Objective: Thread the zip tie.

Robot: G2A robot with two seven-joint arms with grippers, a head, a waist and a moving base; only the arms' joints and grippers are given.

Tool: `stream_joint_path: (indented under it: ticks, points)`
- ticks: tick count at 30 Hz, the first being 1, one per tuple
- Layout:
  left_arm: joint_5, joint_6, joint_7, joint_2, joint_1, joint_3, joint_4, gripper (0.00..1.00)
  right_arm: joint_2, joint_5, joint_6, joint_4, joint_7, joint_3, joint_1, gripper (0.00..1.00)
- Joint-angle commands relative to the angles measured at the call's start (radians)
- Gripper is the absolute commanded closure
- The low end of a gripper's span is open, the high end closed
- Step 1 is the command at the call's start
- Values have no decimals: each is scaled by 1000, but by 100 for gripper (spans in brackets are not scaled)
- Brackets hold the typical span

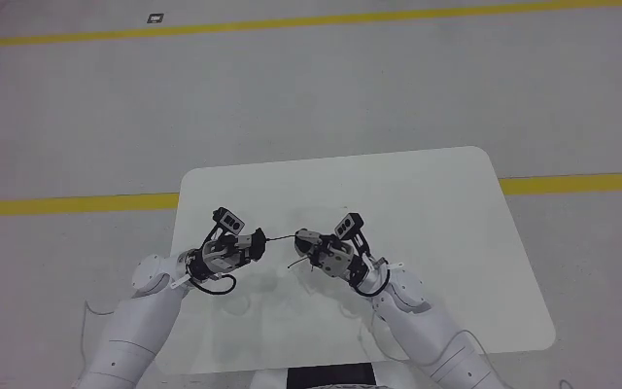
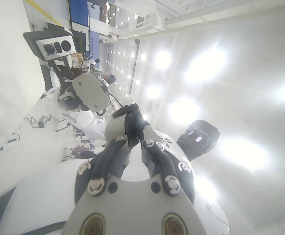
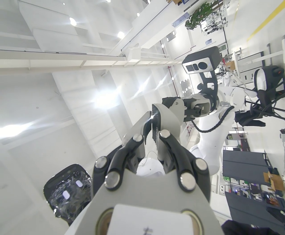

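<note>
With left pincer (image 1: 258, 240) clamped shut, holds thin black plastic zip tie (image 1: 279, 236) above white rounded table (image 1: 437, 194) and meets its far end with right pincer (image 1: 301, 238), likewise pinched closed on it.

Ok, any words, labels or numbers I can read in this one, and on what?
No text reads cleanly here.
White label on the right wrist: one dark mark, too blurred.
Printed mark on the white shell: partly covered, not readable whole.
Blue boards in the room behind: print too small.
Wall signs by the plants: too small.
Dark floor marker: too small.
Zip tie: no print seen.
</note>
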Motion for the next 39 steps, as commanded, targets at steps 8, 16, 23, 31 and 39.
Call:
stream_joint_path:
  ticks: [8, 16, 23, 31, 39]
  points:
    - [0, 0, 0, 0, 0, 0, 0, 100, 3, 3, -1, -5, 1, 14, -9, 100]
    - [0, 0, 0, 0, 0, 0, 0, 100, 5, 6, -2, -7, 1, 24, -15, 100]
    - [0, 0, 0, 0, 0, 0, 0, 100, 6, 9, -3, -8, 1, 31, -17, 100]
    - [0, 0, 0, 0, 0, 0, 0, 100, 7, 10, 2, 1, -4, 34, -18, 100]
    - [0, 0, 0, 0, 0, 0, 0, 100, 7, 9, 5, 20, -23, 36, -18, 100]
